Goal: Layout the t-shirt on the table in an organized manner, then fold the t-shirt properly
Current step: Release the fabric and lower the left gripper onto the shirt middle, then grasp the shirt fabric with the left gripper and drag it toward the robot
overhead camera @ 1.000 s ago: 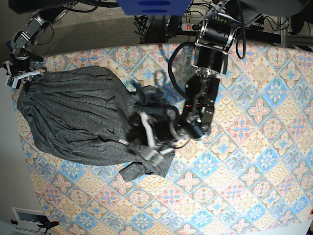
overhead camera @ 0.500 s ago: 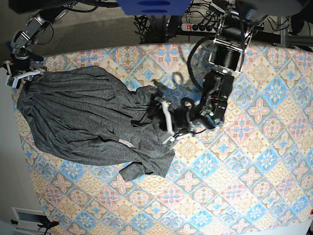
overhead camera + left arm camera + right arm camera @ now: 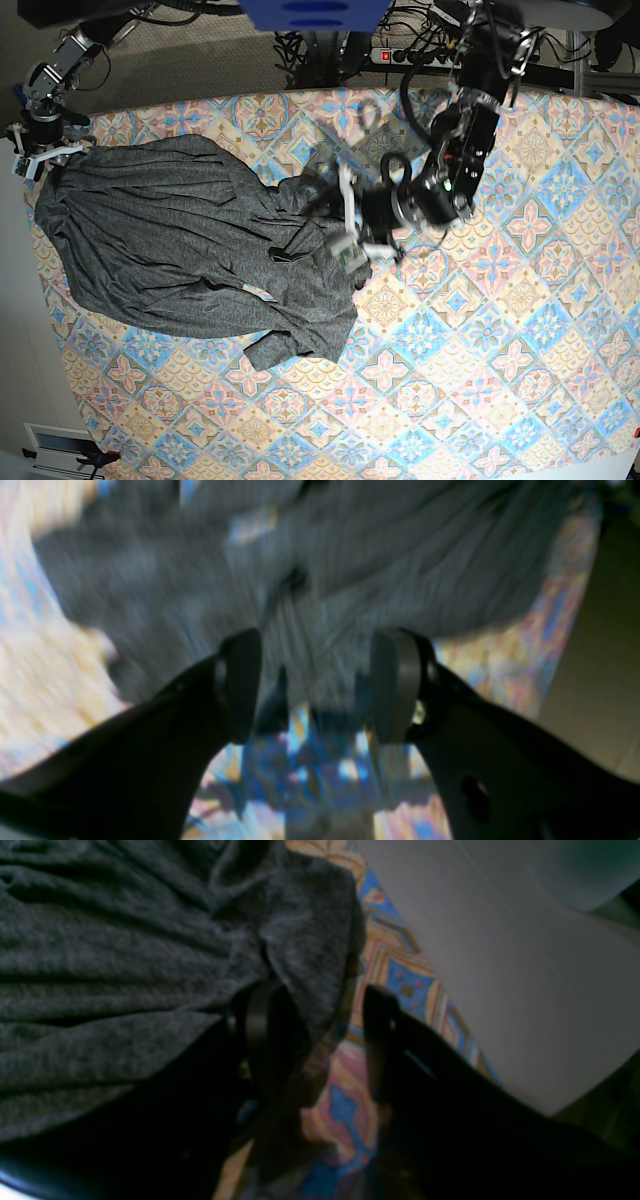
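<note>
Base view is showing the t-shirt (image 3: 190, 260) lying bunched on the left half of the desk (image 3: 520, 330), wrinkled, w/ one corner drawn out toward the far-left edge and a lumpy mass of folds near the middle. Left tool (image 3: 350, 222) is hanging over that middle bunch, jaws spread, nothing pinched; left wrist view is too blurred for detail but is showing a clear gap btwn the fingers (image 3: 392, 685) w/ grey cloth beyond. Right tool (image 3: 38, 155) is sitting at the far-left corner; in the right wrist view its jaws are standing apart w/ a fold of shirt edge lying btwn them, one finger (image 3: 260, 1022) touching cloth, the other apart from it, so no firm pinch is showing.

Step in hand looks like spreading, not folding yet. To do it well: left tool should be picking a single hem or sleeve edge, not the whole lump, then pulling away from the right tool so cloth is tensioning flat. Right side prob. needs to be clamping first, else the shirt is just sliding.
</note>
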Available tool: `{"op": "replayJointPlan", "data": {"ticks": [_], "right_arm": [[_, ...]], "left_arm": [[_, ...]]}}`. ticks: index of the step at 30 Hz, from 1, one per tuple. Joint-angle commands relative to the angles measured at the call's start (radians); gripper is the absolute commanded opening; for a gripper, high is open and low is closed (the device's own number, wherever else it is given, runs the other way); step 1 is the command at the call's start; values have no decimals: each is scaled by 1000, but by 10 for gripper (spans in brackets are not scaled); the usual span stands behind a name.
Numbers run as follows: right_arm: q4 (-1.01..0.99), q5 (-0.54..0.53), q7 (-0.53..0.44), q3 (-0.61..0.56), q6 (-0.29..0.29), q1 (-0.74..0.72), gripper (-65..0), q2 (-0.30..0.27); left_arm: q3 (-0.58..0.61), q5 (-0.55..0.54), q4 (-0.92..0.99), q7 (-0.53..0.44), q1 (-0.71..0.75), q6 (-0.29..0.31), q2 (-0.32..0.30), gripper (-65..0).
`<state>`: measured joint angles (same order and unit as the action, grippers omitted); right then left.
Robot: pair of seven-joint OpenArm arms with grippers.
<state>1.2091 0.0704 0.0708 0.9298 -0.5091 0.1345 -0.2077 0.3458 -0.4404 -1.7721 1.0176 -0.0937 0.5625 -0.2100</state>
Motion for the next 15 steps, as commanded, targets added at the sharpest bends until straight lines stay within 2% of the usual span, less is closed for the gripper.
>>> {"op": "replayJointPlan", "data": {"ticks": [1,4,7,10,13,15], "right_arm": [[18,-14,-27,7,4,-6,-413,-23],[18,-14,-27,8,4,-6,-413,-23],[18,-14,-27,8,4,-6,-413,-23],[18,-14,-27,8,4,-6,-413,-23],[18,-14,-27,8,4,-6,-413,-22],[18,-14,-27,8,4,-6,-413,-12]], "left_arm": [[28,-2,-19,-21,1,1,-18,-308],[86,99,-31,-21,39,0,-33,-308],[112,259,-36,-26,78,0,-26,-308],[121,417,-36,-98,127,0,1,-308],[121,507,-27,-148,160,0,24,-308],[123,529,-10,-156,163,0,40,-308]]}}
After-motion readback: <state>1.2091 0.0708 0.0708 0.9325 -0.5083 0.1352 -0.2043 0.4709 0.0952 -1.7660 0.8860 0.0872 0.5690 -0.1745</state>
